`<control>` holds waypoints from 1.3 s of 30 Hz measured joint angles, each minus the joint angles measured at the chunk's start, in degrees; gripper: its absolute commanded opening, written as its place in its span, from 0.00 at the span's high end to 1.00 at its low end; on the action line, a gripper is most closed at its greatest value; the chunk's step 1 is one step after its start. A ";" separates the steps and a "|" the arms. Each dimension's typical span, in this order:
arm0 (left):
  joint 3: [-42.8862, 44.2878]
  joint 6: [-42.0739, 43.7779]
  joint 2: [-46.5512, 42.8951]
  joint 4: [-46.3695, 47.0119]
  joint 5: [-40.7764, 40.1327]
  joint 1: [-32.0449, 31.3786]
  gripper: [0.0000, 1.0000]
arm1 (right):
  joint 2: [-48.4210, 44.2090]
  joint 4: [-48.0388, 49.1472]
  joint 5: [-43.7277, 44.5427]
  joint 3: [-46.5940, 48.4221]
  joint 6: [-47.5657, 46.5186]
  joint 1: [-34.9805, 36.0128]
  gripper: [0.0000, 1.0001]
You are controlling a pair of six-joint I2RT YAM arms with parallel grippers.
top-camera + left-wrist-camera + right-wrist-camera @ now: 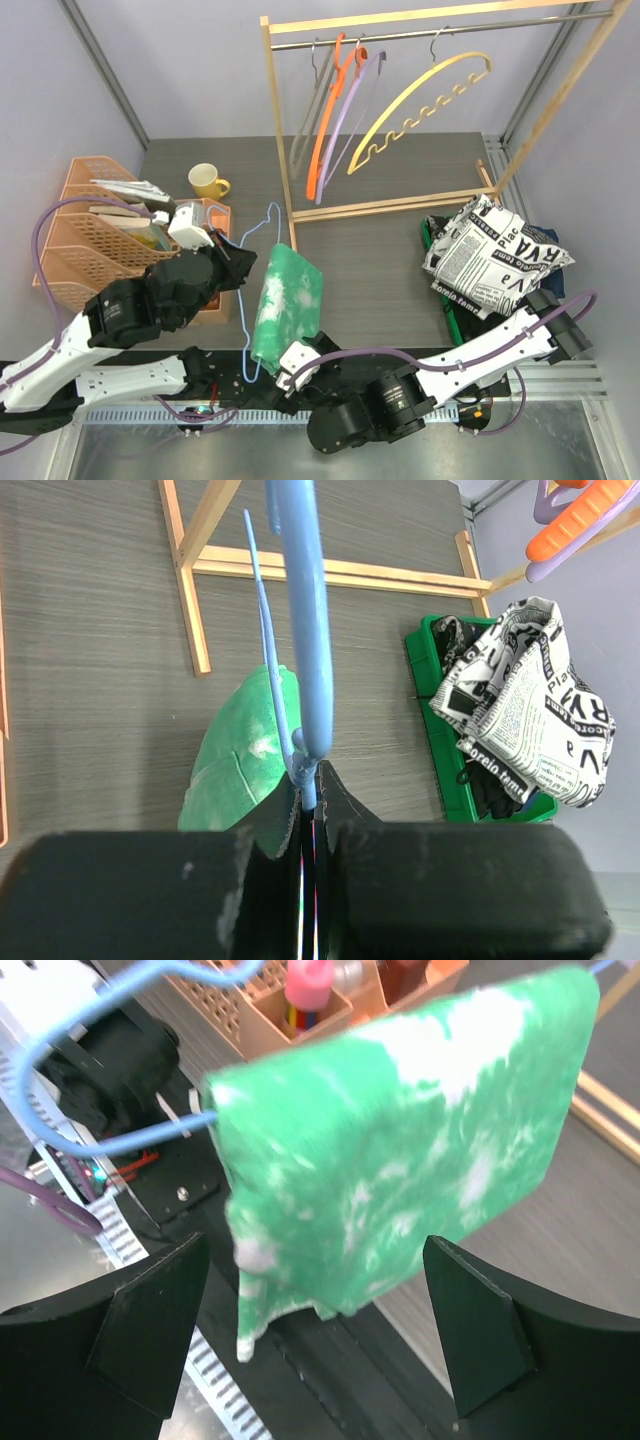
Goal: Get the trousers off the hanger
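The green-and-white mottled trousers (288, 305) hang folded over a light blue hanger (247, 300) above the table's near edge. My left gripper (236, 262) is shut on the hanger's thin stem (305, 630), as the left wrist view shows (310, 792). In the right wrist view the trousers (400, 1130) fill the upper frame. Their lower edge hangs between the fingers (150, 1325) of my right gripper (315, 1325), which is wide open and touches nothing. The newspaper-print trousers (495, 255) lie on top of a pile in a green bin (440, 745) at the right.
A wooden rack (285, 150) at the back carries empty orange (325, 130), purple, grey and yellow (420, 100) hangers. A yellow mug (207, 181) and orange organiser baskets (85, 240) stand at the left.
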 measured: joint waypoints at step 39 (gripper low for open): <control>8.28 -0.28 3.52 -2.51 4.90 0.07 1.00 | 1.03 45.22 5.25 -14.40 -36.52 -10.69 0.39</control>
